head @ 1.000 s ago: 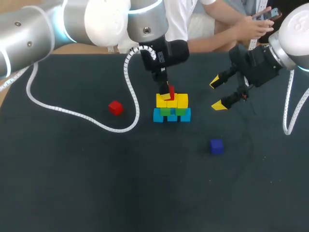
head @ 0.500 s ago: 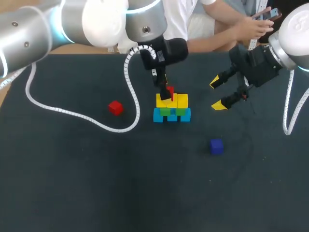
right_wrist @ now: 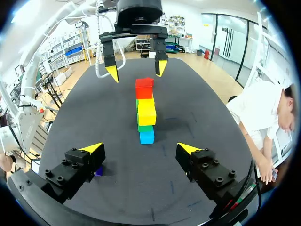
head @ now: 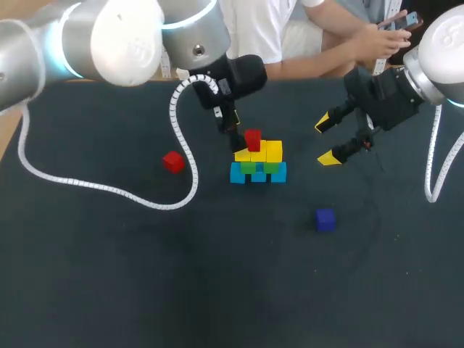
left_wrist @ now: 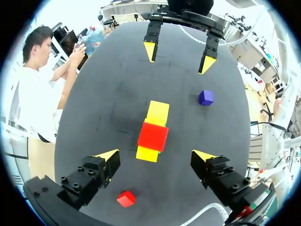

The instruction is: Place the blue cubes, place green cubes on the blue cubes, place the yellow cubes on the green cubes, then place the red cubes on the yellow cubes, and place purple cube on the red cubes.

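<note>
Though one red cube [head: 252, 139] tops the stack [head: 259, 164], another [head: 172, 161] lies apart

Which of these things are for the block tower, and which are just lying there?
For the job: blue cubes, green cubes, yellow cubes, red cube on top, loose red cube, purple cube.
Just lying about: nothing; the white cable is part of my left arm.

My table [head: 109, 275] has a dark, matt, cloth-like top. The cubes [head: 268, 152] look smooth and plain, likely plastic. My left arm [head: 109, 36] shows satin silver metal and glossy white shells; its cable [head: 174, 116] wears ribbed white plastic wrap.
</note>
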Robot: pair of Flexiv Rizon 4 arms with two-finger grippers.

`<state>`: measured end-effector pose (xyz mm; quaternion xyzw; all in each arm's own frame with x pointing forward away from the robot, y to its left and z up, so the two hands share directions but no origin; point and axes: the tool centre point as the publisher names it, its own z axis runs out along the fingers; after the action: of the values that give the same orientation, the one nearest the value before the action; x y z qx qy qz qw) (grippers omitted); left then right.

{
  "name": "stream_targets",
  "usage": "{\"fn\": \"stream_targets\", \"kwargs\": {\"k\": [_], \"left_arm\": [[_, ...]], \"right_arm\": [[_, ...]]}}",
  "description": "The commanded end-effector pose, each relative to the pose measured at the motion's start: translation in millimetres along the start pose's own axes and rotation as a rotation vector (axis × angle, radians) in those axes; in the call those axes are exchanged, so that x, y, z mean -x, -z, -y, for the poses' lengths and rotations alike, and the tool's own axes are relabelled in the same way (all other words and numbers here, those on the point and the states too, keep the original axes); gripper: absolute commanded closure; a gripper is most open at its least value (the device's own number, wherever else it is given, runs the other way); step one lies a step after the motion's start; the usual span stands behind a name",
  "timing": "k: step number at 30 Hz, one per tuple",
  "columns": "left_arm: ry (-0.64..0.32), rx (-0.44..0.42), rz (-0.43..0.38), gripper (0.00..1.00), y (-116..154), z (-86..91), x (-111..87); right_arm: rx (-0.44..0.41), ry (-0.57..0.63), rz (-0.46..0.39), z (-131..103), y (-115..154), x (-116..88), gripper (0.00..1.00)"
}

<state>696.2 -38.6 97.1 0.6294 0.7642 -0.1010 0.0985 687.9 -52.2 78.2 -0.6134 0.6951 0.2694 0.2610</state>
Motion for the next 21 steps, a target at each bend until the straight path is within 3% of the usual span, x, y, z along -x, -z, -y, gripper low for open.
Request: {"fn": "stream_targets", "kwargs": {"k": [1, 10, 21], "left_arm": [[0.005, 0.065, 0.067, 0.0, 13, 13.9, -15.8], [0.041, 0.082, 0.091, 0.0, 22, 19.5, -31.8], [0.206, -0.001, -0.097, 0.0, 24, 35.5, -55.2]], "right_arm": [[-0.001, 0.001, 0.002, 0, 0, 0, 0.0], [-0.001, 0.001, 0.002, 0, 0, 0, 0.0], [-0.001, 0.001, 0.002, 0, 0, 0, 0.0]]}}
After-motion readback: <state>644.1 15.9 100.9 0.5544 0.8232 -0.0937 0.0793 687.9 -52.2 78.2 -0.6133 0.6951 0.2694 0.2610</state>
